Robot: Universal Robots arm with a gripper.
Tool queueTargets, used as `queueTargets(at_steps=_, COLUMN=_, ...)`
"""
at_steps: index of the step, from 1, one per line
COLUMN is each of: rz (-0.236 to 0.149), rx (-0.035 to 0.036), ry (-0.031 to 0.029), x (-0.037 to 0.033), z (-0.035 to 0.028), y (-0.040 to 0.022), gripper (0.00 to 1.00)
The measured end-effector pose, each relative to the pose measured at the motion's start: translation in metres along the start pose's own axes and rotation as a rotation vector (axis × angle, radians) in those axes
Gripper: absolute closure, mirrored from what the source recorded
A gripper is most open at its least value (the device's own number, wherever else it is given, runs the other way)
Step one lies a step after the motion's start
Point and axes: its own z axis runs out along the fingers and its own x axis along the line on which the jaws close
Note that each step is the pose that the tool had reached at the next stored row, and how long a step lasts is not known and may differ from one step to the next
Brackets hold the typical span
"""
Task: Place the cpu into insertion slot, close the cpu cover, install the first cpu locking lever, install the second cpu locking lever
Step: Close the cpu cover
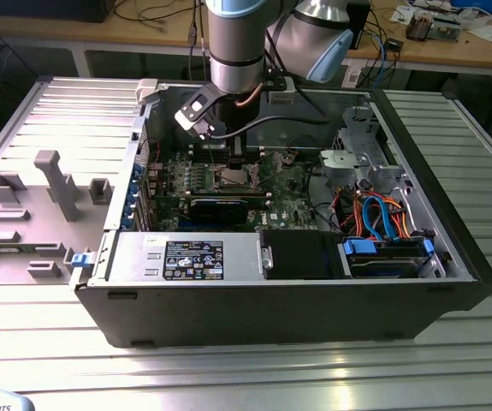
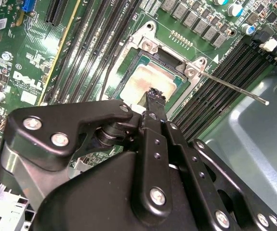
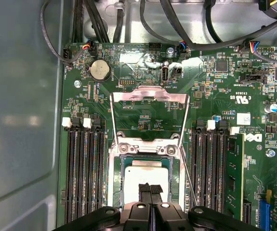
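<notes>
The cpu (image 3: 145, 174) lies flat in the insertion slot (image 3: 113, 175) of the green motherboard, its silver-grey top showing in both wrist views (image 2: 145, 79). My gripper (image 3: 150, 188) hovers right over the chip's near edge, its two black fingers pressed together and shut with nothing visible between them (image 2: 155, 94). The cpu cover (image 3: 148, 94) stands open, folded back on the far side of the socket. A thin metal locking lever (image 2: 234, 89) juts out free beside the socket. In the exterior view the arm (image 1: 237, 43) reaches down into the open computer case above the slot (image 1: 231, 177).
Black memory slots (image 3: 83, 178) flank the socket on both sides. A green card (image 3: 234, 173) stands close by. Cables (image 3: 95, 19) run along the case wall. In the exterior view, a power supply (image 1: 186, 257) and drive bay with coloured cables (image 1: 382, 223) fill the front.
</notes>
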Motion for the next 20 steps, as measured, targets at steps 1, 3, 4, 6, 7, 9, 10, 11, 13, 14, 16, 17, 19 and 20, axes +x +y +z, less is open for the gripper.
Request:
queueTargets(at_steps=1, rz=0.000, rx=0.0000, ry=0.0000, x=0.0000, z=0.0000, y=0.0000, gripper=0.89)
queueTargets(at_steps=3, rz=0.000, rx=-0.0001, ry=0.0001, x=0.0001, z=-0.0002, y=0.0001, gripper=0.89)
queueTargets(at_steps=4, rz=0.000, rx=0.0000, ry=-0.0001, x=0.0001, z=-0.0021, y=0.0001, gripper=0.89)
queueTargets(at_steps=6, rz=0.000, rx=0.0000, ry=-0.0001, x=0.0002, z=-0.0044, y=0.0002, gripper=0.89)
queueTargets(at_steps=7, rz=0.000, rx=0.0000, ry=0.0000, x=0.0003, z=-0.0052, y=0.0003, gripper=0.89)
queueTargets(at_steps=9, rz=0.000, rx=-0.0002, ry=0.0002, x=0.0003, z=-0.0063, y=0.0003, gripper=0.89)
queueTargets(at_steps=10, rz=0.000, rx=-0.0002, ry=0.0002, x=0.0003, z=-0.0065, y=0.0003, gripper=0.89)
queueTargets(at_steps=11, rz=0.000, rx=-0.0001, ry=-0.0001, x=0.0003, z=-0.0067, y=0.0003, gripper=0.89)
queueTargets(at_steps=13, rz=0.000, rx=-0.0001, ry=0.0000, x=0.0004, z=-0.0071, y=0.0004, gripper=0.89)
queueTargets(at_steps=14, rz=0.000, rx=-0.0001, ry=0.0001, x=0.0004, z=-0.0071, y=0.0004, gripper=0.89)
queueTargets(at_steps=16, rz=0.000, rx=-0.0001, ry=0.0000, x=0.0003, z=-0.0072, y=0.0004, gripper=0.89)
queueTargets(at_steps=17, rz=0.000, rx=-0.0001, ry=0.0000, x=0.0004, z=-0.0072, y=0.0004, gripper=0.89)
queueTargets(at_steps=19, rz=0.000, rx=-0.0001, ry=0.0000, x=0.0004, z=-0.0072, y=0.0004, gripper=0.89)
queueTargets(at_steps=20, rz=0.000, rx=0.0000, ry=0.0000, x=0.0003, z=-0.0073, y=0.0004, gripper=0.89)
